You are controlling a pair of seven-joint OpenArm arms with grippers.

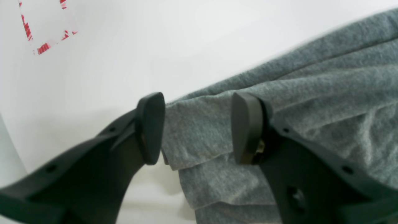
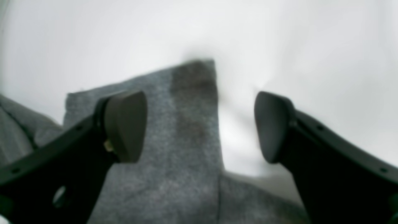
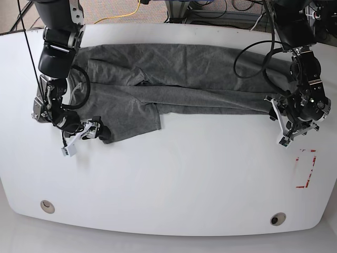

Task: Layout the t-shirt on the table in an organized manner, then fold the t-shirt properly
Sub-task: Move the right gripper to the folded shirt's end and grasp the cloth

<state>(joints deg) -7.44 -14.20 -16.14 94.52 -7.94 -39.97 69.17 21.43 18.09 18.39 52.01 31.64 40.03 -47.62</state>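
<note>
Now the wrinkly heather-grey t-shirt (image 3: 174, 84) lies on the glossy table (image 3: 174, 184), left gripper (image 1: 197, 127) and right gripper (image 2: 199, 126) both released.

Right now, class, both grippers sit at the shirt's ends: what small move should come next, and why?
Probably close both grippers on the cloth. The left gripper stands open around a folded edge of the t-shirt, and the right gripper is open over a corner. The shirt lies bunched and creased across the table, so it likely needs gripping before spreading.
</note>
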